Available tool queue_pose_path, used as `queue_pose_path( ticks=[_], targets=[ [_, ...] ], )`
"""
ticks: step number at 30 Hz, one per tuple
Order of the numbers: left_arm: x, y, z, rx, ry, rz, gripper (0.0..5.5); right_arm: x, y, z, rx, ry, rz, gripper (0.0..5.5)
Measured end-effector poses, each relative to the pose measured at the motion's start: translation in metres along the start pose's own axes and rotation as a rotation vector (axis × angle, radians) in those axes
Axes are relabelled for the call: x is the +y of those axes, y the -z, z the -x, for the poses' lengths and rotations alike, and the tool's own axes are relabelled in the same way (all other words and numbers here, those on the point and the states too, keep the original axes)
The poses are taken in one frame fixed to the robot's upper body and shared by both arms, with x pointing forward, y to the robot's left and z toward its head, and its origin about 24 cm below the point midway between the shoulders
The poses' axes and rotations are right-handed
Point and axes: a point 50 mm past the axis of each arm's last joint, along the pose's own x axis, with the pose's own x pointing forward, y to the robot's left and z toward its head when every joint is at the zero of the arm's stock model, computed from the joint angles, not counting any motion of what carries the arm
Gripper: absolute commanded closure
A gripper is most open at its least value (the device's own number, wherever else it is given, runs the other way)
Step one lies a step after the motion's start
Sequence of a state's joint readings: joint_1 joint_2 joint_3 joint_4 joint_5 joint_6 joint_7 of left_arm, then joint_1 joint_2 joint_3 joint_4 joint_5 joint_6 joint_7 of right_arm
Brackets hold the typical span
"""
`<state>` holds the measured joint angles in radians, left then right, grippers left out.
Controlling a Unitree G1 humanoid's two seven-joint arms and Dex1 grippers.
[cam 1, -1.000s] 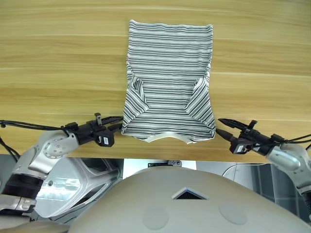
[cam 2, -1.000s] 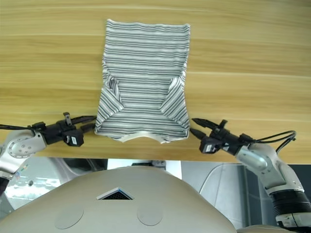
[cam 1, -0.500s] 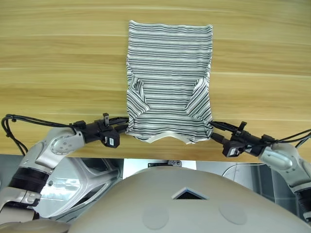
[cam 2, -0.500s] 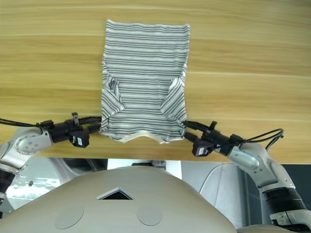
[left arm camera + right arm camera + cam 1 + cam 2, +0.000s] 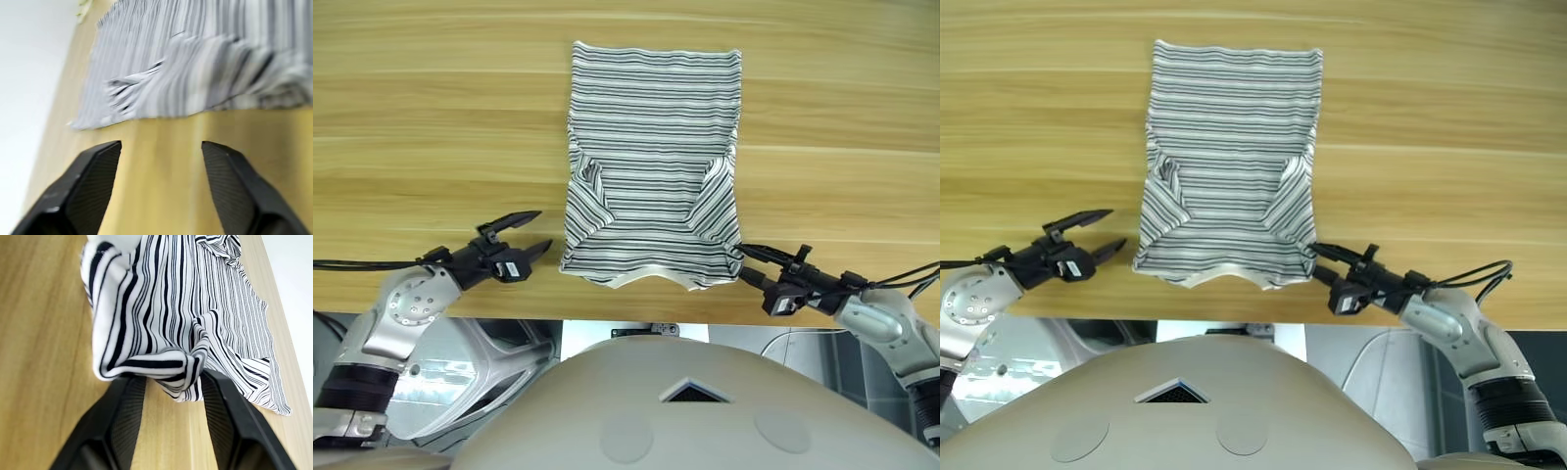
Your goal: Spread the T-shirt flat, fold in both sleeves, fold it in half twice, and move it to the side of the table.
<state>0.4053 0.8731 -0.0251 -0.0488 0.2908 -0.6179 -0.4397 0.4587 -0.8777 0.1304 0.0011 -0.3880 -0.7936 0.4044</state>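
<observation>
R claw (image 5: 742,260) straddles T-shirt (image 5: 654,147) corner (L claw (image 5: 543,228) agape).

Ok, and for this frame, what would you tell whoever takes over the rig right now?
Left gripper: open, over the table just off the T-shirt's near left corner, not touching it.
Right gripper: open, one finger on either side of the near right corner, not closed on it.
T-shirt: lying flat mid-table, collar end towards the robot, both sleeves folded in over the body.
Done: spreading and both sleeve folds.
Left: fold in half twice, then move it to the side of the table.
</observation>
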Motion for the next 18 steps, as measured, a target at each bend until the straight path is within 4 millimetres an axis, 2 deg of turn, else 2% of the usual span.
queue_pose_path(
  ticks=[2,4,8,14,18],
  targets=[
    [0.019,-0.009,-0.005,-0.058,-0.116,-0.015,2.28,0.000,0.000,-0.001,-0.002,0.008,-0.002,3.47],
    [0.028,-0.020,-0.015,-0.142,-0.213,0.025,2.28,0.000,0.001,-0.002,-0.004,0.012,-0.003,3.47],
    [0.013,-0.023,-0.036,-0.206,-0.196,0.140,2.28,0.000,0.001,-0.004,-0.007,0.018,-0.001,3.47],
    [-0.011,-0.017,-0.059,-0.221,-0.018,0.207,2.28,0.000,0.002,-0.010,-0.022,0.030,0.006,3.47],
    [-0.024,-0.015,-0.057,-0.223,0.102,0.194,2.28,-0.001,0.002,-0.010,-0.024,0.035,0.012,3.47]
  ],
)
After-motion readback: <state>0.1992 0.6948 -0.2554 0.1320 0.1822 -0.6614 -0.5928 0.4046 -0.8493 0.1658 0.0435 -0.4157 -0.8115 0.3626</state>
